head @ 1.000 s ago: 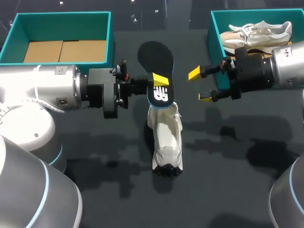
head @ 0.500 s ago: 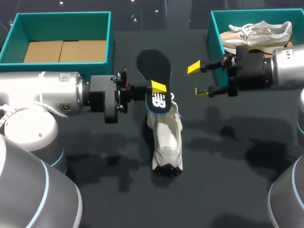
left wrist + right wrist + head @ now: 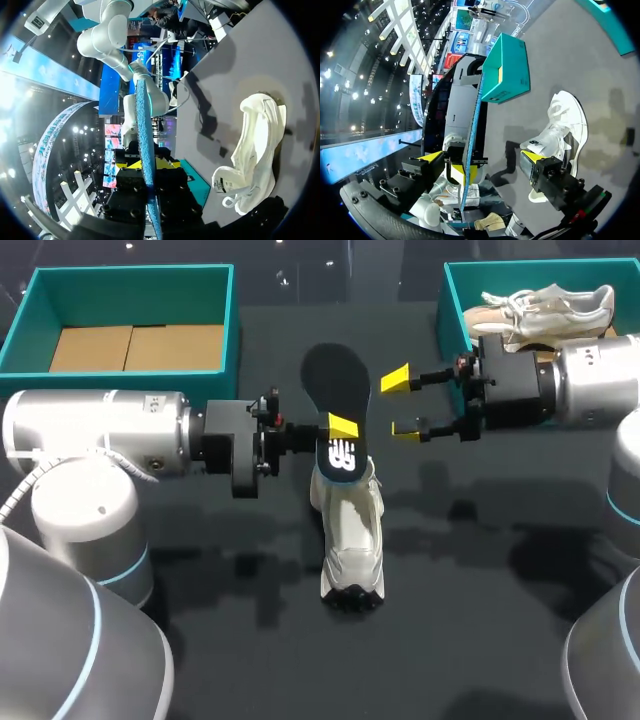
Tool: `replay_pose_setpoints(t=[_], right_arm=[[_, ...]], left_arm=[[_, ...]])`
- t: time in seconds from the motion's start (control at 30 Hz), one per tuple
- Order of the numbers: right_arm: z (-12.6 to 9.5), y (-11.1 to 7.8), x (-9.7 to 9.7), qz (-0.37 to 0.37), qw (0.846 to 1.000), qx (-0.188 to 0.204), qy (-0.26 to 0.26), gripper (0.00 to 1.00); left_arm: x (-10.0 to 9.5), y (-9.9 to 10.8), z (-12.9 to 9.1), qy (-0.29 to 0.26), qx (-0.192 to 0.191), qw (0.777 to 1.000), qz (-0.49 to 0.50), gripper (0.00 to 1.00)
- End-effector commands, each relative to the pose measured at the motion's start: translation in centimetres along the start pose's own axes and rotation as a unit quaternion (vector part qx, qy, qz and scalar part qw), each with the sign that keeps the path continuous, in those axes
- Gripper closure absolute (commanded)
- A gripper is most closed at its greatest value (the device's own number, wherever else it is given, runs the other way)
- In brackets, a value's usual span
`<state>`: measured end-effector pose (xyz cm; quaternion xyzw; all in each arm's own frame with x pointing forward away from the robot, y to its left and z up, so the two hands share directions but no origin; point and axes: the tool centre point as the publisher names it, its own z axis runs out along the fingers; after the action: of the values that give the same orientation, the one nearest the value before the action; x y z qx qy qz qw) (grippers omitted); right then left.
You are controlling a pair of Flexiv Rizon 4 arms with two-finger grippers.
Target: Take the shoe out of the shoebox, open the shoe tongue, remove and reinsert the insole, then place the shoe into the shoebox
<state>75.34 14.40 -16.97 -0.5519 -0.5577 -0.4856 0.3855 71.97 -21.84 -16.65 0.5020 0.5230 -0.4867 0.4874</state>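
Note:
A black insole (image 3: 336,390) with a white logo is held level over the toe end of the white shoe (image 3: 351,530), which lies on the dark table. My left gripper (image 3: 338,432) is shut on the insole's left edge. In the left wrist view the insole (image 3: 144,150) shows edge-on between the fingers of the left gripper (image 3: 150,165), with the shoe (image 3: 255,150) on the table beside it. My right gripper (image 3: 400,403) stands open just right of the insole, not touching it. In the right wrist view the insole (image 3: 473,130) is ahead of the right gripper (image 3: 481,157), with the shoe (image 3: 560,130) beyond.
A teal shoebox (image 3: 450,300) at the back right holds a second white shoe (image 3: 545,308). Another teal shoebox (image 3: 130,280) at the back left shows only its cardboard floor, and it also appears in the right wrist view (image 3: 507,70). Bare table (image 3: 200,590) lies in front.
My right gripper has moved left and slightly up, closer to the insole, staying open. My left arm has shifted the insole a little to the right.

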Motion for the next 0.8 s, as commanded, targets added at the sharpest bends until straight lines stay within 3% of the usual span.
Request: replay_pose_setpoints(t=[0.03,0.23,0.6,0.8], right_arm=[[1.7,0.7,-0.2,0.002,1.000,0.005,0.005,0.10],[2.9,0.5,-0.4,0.011,1.000,0.011,0.014,0.27],[4.2,-0.1,-0.6,0.029,0.999,0.021,0.023,0.50],[4.4,-0.5,-0.7,0.028,0.999,0.017,0.040,0.53]], left_arm=[[0.5,0.4,1.0,-0.002,-0.001,1.000,0.005,1.00],[1.1,0.6,1.5,0.000,-0.002,1.000,0.015,1.00],[2.0,1.3,2.1,0.000,-0.012,1.000,0.027,1.00],[2.5,1.3,2.3,0.003,-0.014,0.999,0.029,1.00]])
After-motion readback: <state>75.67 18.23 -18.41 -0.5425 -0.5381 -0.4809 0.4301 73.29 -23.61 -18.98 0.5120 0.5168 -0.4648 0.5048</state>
